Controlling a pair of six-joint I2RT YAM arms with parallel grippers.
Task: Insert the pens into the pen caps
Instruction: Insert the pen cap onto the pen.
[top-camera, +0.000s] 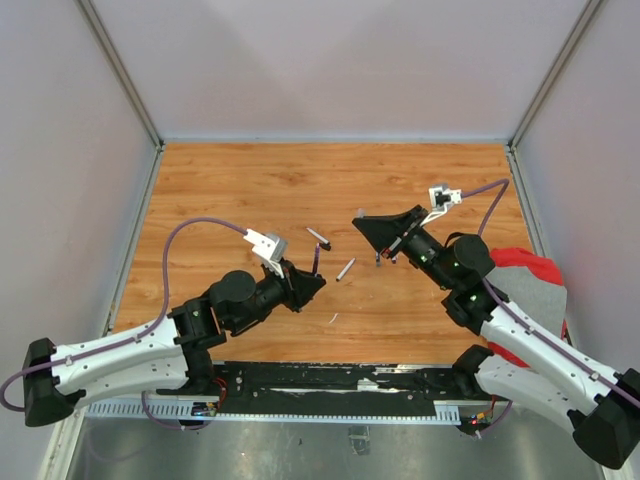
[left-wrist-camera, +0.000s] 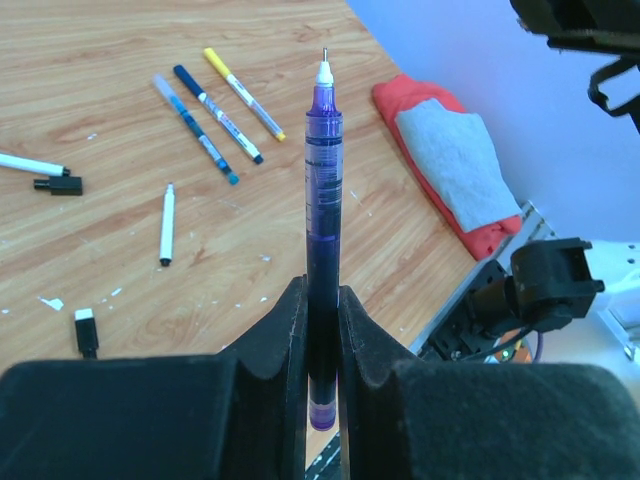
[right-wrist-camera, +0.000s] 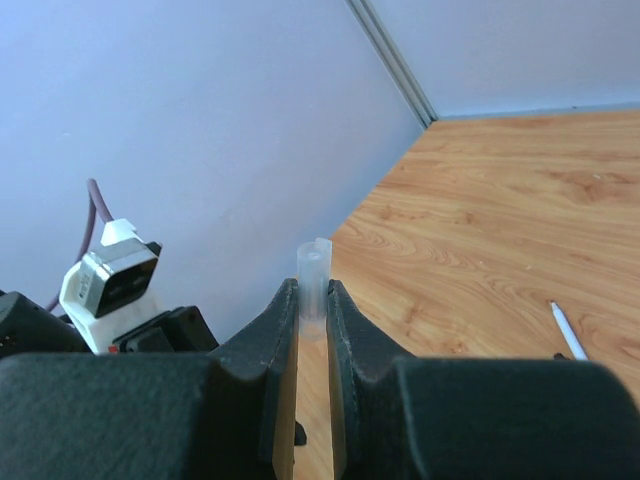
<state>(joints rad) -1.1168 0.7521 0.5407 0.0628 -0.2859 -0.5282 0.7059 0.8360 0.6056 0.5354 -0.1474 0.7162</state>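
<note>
My left gripper (left-wrist-camera: 322, 300) is shut on the lower barrel of a purple pen (left-wrist-camera: 323, 170), whose bare white tip points away from the wrist. In the top view that gripper (top-camera: 314, 284) holds the pen (top-camera: 316, 260) nearly level at mid-table. My right gripper (right-wrist-camera: 313, 298) is shut on a clear tube-shaped pen cap (right-wrist-camera: 313, 272) that sticks out past the fingertips. In the top view it (top-camera: 362, 224) hovers right of centre, apart from the left gripper. Loose on the table lie a white pen (left-wrist-camera: 167, 225), three coloured pens (left-wrist-camera: 218, 115) and a black cap (left-wrist-camera: 87, 332).
A red and grey cloth (top-camera: 525, 278) lies at the table's right edge, under the right arm. Another white pen (left-wrist-camera: 30, 163) with a black cap (left-wrist-camera: 58, 185) beside it lies to the left. Small white scraps dot the wooden table (top-camera: 230, 190). Walls enclose three sides.
</note>
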